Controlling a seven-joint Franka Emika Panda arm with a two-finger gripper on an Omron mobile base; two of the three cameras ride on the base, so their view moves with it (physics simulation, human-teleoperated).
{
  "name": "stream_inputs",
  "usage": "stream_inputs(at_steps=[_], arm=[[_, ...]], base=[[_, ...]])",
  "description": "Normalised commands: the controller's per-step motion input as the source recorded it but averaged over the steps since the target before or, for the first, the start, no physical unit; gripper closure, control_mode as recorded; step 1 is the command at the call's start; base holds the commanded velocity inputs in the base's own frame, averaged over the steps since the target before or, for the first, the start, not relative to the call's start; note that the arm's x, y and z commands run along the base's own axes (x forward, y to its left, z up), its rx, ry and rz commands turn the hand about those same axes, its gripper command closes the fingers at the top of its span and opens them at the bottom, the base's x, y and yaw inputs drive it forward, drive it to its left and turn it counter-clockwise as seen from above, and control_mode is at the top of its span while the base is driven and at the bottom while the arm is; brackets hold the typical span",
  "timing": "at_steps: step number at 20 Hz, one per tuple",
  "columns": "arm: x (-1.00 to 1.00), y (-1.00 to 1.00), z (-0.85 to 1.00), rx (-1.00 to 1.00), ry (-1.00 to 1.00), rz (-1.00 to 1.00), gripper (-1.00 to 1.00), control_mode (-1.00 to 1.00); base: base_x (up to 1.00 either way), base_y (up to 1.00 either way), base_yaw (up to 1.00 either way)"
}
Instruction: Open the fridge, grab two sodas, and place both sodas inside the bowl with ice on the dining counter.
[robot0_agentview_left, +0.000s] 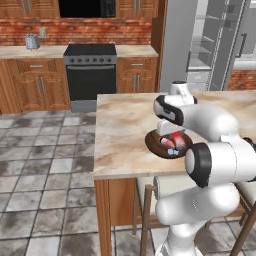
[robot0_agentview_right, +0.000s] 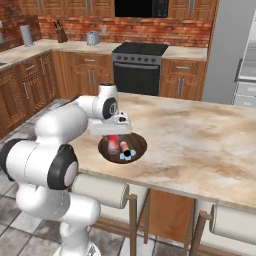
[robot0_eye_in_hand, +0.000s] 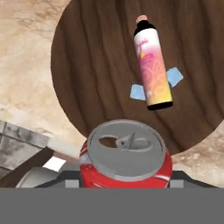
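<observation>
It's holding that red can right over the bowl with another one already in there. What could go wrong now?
The gripper holds the red can above the bowl. If released from here, it might land on the pink soda lying in the bowl, or knock the ice about. The can hangs near the bowl's rim, and the bowl sits close to the dining counter edge, so a bounce could send it over.
</observation>
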Motion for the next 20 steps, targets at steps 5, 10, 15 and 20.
stream_inputs(at_steps=[5,10,15,20], arm=[[0.42,-0.02,-0.23,0.00,0.02,0.00,1.00,-1.00],[0.39,0.00,-0.21,0.00,0.04,0.00,1.00,-1.00],[0.27,0.00,-0.31,0.00,0.02,0.00,1.00,-1.00],[0.30,0.00,-0.31,0.00,0.01,0.00,1.00,-1.00]], base=[[0.00,0.00,0.00],[0.00,0.00,0.00],[0.00,0.00,0.00],[0.00,0.00,0.00]])
